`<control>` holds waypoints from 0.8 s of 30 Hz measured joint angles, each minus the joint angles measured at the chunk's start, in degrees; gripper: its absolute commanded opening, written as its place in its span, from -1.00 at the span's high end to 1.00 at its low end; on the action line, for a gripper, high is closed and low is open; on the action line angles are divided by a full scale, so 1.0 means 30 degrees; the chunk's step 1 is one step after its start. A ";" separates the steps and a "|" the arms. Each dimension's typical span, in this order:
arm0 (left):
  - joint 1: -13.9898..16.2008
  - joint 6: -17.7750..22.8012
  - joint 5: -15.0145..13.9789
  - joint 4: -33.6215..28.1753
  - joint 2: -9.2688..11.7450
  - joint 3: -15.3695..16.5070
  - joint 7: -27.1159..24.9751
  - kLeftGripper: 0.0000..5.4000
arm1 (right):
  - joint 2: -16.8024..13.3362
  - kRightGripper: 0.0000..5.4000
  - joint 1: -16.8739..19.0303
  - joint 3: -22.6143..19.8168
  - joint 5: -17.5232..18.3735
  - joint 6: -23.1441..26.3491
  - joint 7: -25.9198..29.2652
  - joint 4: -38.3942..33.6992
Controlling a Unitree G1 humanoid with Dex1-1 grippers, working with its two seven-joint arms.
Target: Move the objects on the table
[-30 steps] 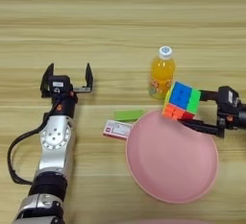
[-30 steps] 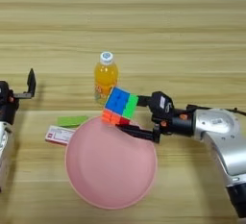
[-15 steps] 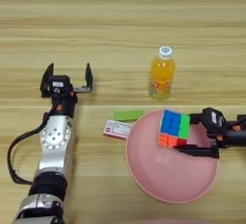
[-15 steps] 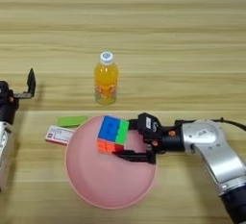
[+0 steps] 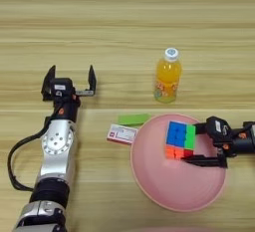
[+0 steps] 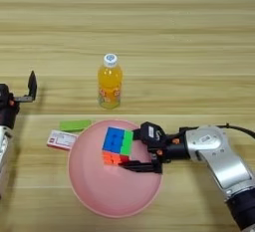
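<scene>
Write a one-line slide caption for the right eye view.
Right gripper holds the puzzle cube over the pink plate, near the juice bottle.

Probably a lab bench: a bare wood-grain table (image 5: pixel 124 22) under a robot's cabled arms.

Seen from above on the table (image 5: pixel 124 22): a puzzle cube (image 5: pixel 180 139) over the pink plate (image 5: pixel 174 186), clasped between the black fingers of the right gripper (image 5: pixel 199 144) reaching in from the right edge. Just behind the plate, an orange-juice bottle (image 5: pixel 167 76) upright; at the plate's left rim, a green block (image 5: pixel 133 119) and a white-and-red box (image 5: pixel 121 134). At left, the left gripper (image 5: pixel 69 79) with fingers spread apart, holding nothing
</scene>
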 measured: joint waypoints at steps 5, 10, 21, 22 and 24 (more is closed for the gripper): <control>0.0000 -0.0001 0.0000 0.0000 0.0000 0.0000 -0.0001 -1.00 | -0.0001 -0.43 -0.0033 0.0023 -0.0019 -0.0049 0.0031 0.0080; 0.0000 -0.0003 -0.0001 0.0001 0.0001 0.0002 -0.0006 -1.00 | 0.0003 -0.61 -0.0048 0.0050 -0.0058 -0.0052 0.0011 0.0183; -0.0001 -0.0072 -0.0003 0.0017 0.0001 0.0006 -0.0007 -1.00 | 0.0373 -0.99 -0.0340 -0.0837 0.1715 0.0480 -0.0036 -0.0794; -0.0001 -0.0089 -0.0003 0.0018 0.0001 0.0006 -0.0007 -1.00 | 0.0395 -0.99 -0.0447 -0.1003 0.1980 0.0565 -0.0031 -0.0989; -0.0001 -0.0103 -0.0003 0.0030 0.0001 0.0006 -0.0009 -1.00 | 0.0440 -0.99 -0.0612 -0.1441 0.2875 0.1004 -0.0016 -0.1520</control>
